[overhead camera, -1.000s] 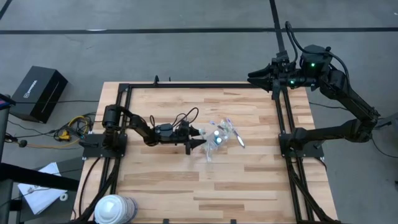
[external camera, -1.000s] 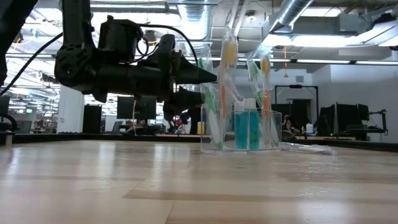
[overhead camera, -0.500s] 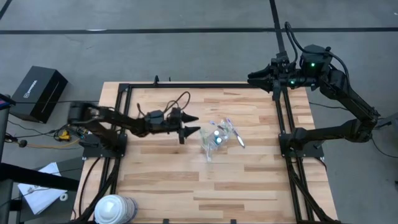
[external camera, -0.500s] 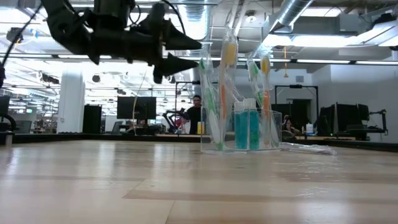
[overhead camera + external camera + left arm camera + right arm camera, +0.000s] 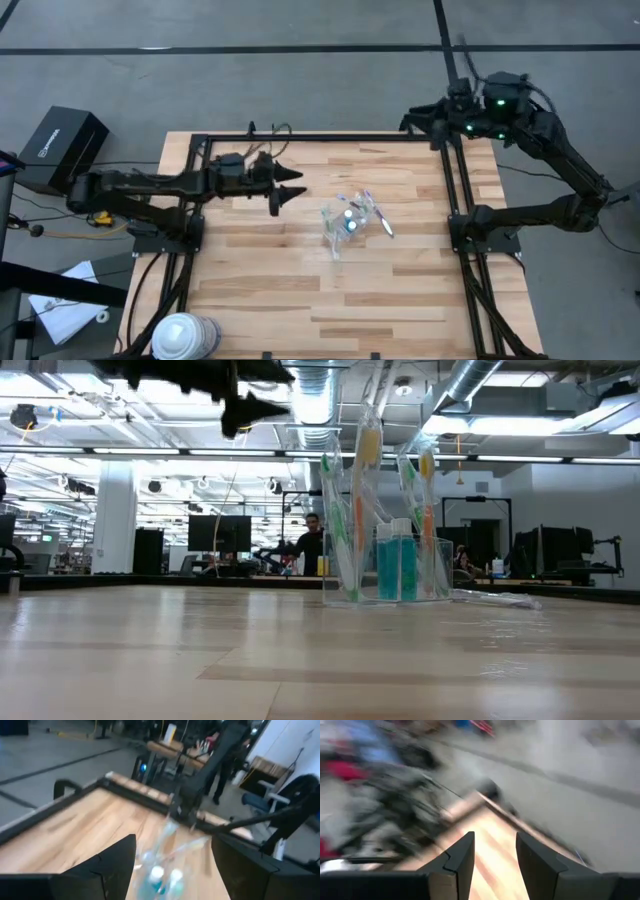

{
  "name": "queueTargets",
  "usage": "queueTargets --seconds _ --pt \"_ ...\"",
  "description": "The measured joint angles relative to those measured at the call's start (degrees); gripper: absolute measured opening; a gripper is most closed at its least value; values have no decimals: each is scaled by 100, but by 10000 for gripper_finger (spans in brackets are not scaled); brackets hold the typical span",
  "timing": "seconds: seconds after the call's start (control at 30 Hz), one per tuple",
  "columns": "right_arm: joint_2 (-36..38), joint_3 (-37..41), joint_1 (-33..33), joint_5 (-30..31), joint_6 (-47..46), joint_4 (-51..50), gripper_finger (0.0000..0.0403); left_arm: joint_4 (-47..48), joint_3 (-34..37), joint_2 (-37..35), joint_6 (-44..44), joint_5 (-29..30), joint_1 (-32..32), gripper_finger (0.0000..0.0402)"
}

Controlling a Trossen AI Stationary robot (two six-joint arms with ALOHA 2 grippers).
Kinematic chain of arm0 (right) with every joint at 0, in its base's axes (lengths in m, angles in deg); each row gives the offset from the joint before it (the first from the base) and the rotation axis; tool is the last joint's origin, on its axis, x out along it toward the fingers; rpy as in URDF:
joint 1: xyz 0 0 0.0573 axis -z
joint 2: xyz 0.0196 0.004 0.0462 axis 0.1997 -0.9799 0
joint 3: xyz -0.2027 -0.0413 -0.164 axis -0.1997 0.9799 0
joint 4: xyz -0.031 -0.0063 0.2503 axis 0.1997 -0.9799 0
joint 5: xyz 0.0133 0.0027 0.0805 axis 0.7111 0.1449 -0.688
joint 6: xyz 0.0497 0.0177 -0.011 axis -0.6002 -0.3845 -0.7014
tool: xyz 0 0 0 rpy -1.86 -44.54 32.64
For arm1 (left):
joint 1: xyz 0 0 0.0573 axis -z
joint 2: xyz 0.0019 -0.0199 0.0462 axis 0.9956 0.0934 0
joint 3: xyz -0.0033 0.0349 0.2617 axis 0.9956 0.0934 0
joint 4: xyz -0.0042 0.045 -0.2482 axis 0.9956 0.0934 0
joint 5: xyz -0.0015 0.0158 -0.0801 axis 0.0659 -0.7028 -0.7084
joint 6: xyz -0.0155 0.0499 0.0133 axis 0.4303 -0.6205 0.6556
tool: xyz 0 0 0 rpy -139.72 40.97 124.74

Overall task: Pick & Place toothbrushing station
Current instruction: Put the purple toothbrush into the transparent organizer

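Left gripper [image 5: 290, 189] clear of the cup [image 5: 341, 222], fingers apart and empty.
Cup stands upright mid-tabletop [image 5: 300, 290], well ahead of the left fingers, holding toothbrushes [image 5: 360, 480] and blue tube [image 5: 397, 565]; one toothbrush [image 5: 381, 219] lies just beside it. Right gripper [image 5: 408, 122] hangs over the far tabletop edge, fingers apart, nothing between them.

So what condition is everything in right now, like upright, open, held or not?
Cup: upright on the table, not held.
Toothbrushes: standing in the cup.
Blue tubes: upright in the cup.
Left gripper: jaws open, empty, raised high, well back from the cup.
Right gripper: empty, at the table's far edge.
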Motion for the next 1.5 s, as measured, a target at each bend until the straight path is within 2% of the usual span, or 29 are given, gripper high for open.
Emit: queueTargets --seconds 0.07,0.2,0.3,0.5,0.6,0.8,1.03,1.5 --pt "-68 0 118 423 -374 -832 135 89 -257 -115 0 -36 -1 249" --pt "-221 345 235 1037 -508 -2602 140 219 -757 -180 -13 -45 -97 246" --pt "-152 1051 123 1251 -836 -2867 143 434 -1030 -164 -54 -173 -235 246" --pt "315 3285 -307 1134 -1792 -1700 141 803 -1174 -129 -44 -360 -414 242" --pt "466 4388 -558 836 -2486 -782 136 962 -1175 -134 -44 -416 -413 241" --pt "460 5813 -1200 702 -3682 692 133 1135 -1172 -134 20 -493 -413 241" --pt "35 6375 -1640 614 -4327 1679 141 1197 -1172 -134 265 -728 -567 241" --pt "-1551 6449 -1828 5 -4317 3254 147 1263 -1172 -134 343 -957 -831 241"
